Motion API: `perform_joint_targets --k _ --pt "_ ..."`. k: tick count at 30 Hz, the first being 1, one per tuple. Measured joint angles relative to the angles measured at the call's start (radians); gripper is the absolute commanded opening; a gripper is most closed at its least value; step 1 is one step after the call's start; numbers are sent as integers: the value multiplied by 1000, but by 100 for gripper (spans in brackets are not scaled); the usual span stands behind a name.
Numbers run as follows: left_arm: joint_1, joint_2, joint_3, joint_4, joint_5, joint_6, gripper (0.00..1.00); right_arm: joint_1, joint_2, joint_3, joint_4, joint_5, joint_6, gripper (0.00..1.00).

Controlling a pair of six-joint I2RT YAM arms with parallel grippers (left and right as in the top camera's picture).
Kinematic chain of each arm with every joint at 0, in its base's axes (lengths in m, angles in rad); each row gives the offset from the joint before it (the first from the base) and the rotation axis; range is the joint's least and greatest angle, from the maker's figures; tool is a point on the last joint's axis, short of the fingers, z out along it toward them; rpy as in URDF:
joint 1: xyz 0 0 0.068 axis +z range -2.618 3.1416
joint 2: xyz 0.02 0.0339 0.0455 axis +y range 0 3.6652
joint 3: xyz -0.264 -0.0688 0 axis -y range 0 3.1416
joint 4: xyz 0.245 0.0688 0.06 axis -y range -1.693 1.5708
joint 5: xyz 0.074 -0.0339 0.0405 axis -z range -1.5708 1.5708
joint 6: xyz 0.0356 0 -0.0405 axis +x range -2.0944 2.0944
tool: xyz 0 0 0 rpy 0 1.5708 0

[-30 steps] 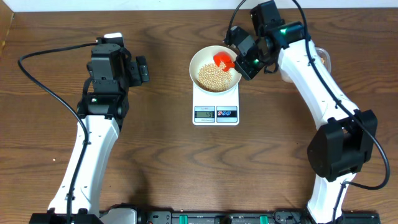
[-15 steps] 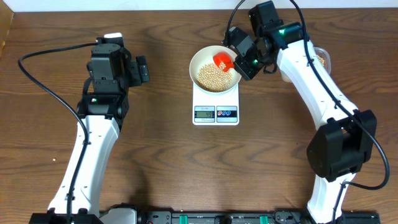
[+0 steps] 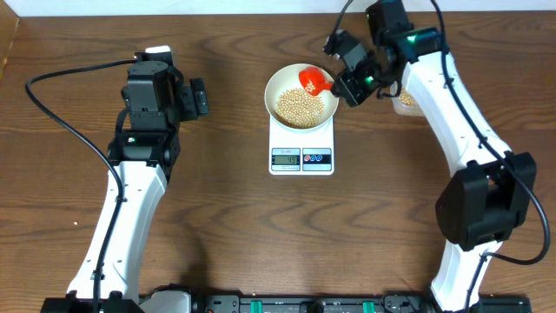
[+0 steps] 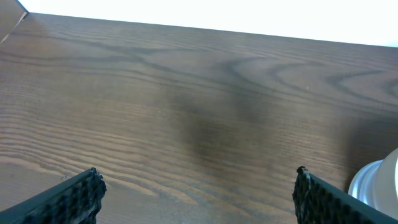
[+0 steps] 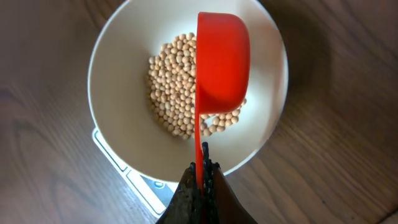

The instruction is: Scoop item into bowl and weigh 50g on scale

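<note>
The white bowl point(image 3: 278, 83) stands on the white scale point(image 3: 301, 143) and holds a heap of tan beans point(image 3: 295, 107). My right gripper point(image 3: 341, 81) is shut on the thin handle of a red scoop point(image 3: 314, 78), which hangs over the bowl's far right side. In the right wrist view the scoop point(image 5: 222, 62) is turned on its side above the beans point(image 5: 174, 99), inside the bowl point(image 5: 106, 56), and my gripper point(image 5: 202, 169) pinches its handle. A corner of the scale point(image 5: 134, 177) peeks out below. My left gripper point(image 3: 199, 97) stands open over bare wood, far left of the bowl.
A clear tub point(image 3: 406, 101) with more beans sits right of the bowl, partly under my right arm. The scale's display point(image 3: 286, 157) and three buttons face the front. A white rounded object point(image 4: 376, 186) shows at the right edge of the left wrist view.
My right gripper has shifted a little to the right and toward the far edge with the scoop, uncovering more of the tub. The left arm has not moved.
</note>
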Motion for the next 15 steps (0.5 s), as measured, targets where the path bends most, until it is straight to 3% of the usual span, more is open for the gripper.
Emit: perform_joint_targets --k 15 --pt "0 0 0 0 0 0 99 -54 0 0 0 -134 22 1"
